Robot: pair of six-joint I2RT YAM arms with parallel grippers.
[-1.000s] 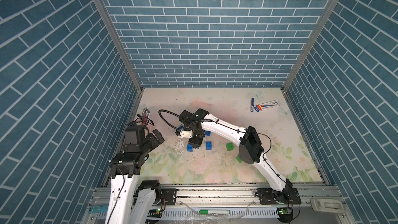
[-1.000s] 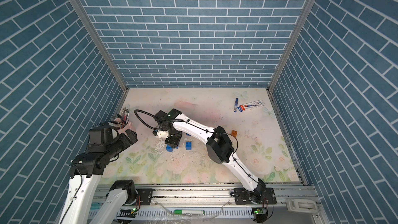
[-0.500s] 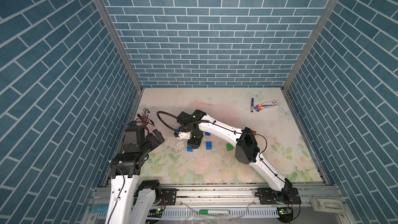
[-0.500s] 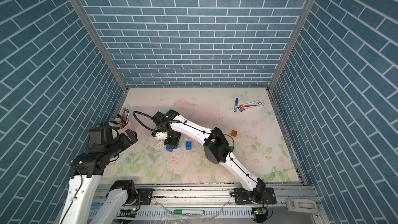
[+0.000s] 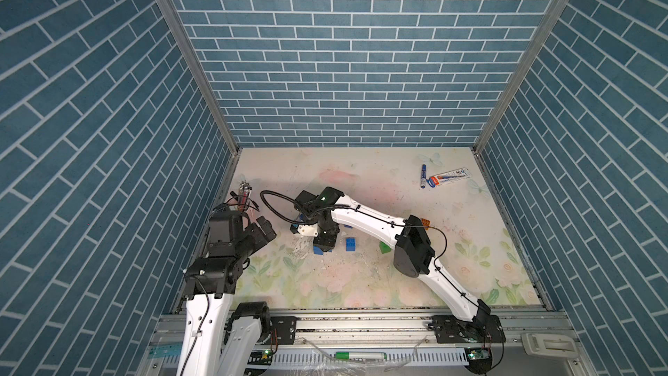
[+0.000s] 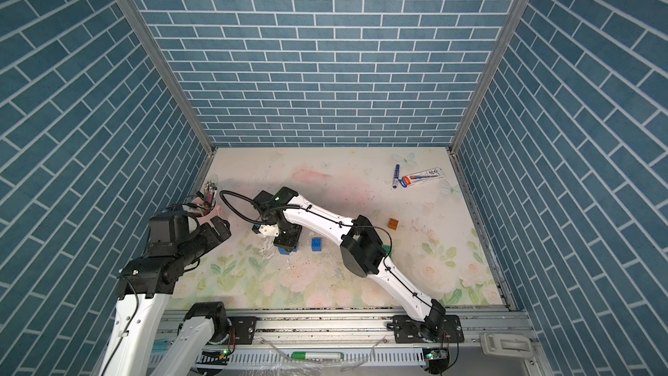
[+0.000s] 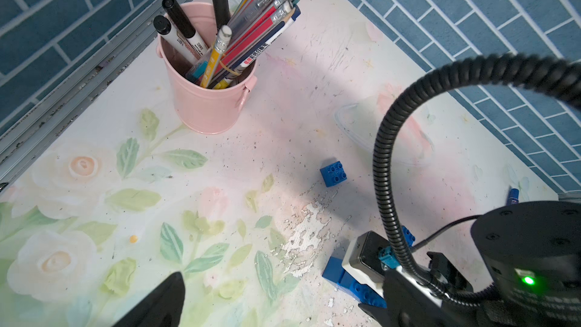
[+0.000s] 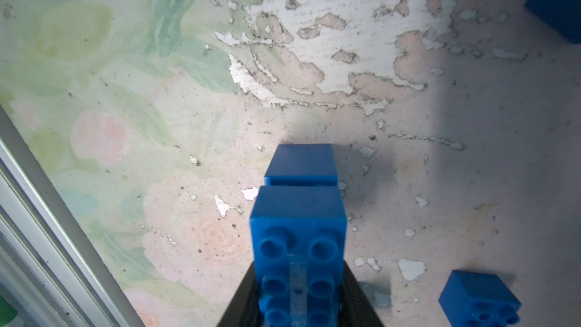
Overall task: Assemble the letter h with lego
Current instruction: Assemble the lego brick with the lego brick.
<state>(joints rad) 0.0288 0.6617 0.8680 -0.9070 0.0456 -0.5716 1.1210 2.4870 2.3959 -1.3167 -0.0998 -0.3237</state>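
My right gripper [image 5: 325, 242] is shut on a long blue lego brick [image 8: 298, 246], low over the mat left of centre. The brick's studs face the wrist camera. Its far end meets a second blue brick [image 8: 301, 162] lying on the mat; I cannot tell whether the two are joined. Loose lego lies around: a blue long brick [image 5: 350, 244], a blue square one [image 7: 334, 173], a green one [image 5: 385, 247] and an orange one [image 6: 393, 224]. My left gripper [image 5: 262, 231] hangs open and empty at the left edge, apart from every brick.
A pink cup of pens [image 7: 207, 95] stands by the left wall, close to my left gripper. A blue marker pen [image 5: 422, 176] and a flat packet [image 5: 450, 177] lie at the back right. The mat's print is flaked white [image 8: 330, 42] beside the bricks.
The right arm's elbow has swung a little to the left. Its gripper stays shut on the blue brick at the same spot. The left arm has not moved.
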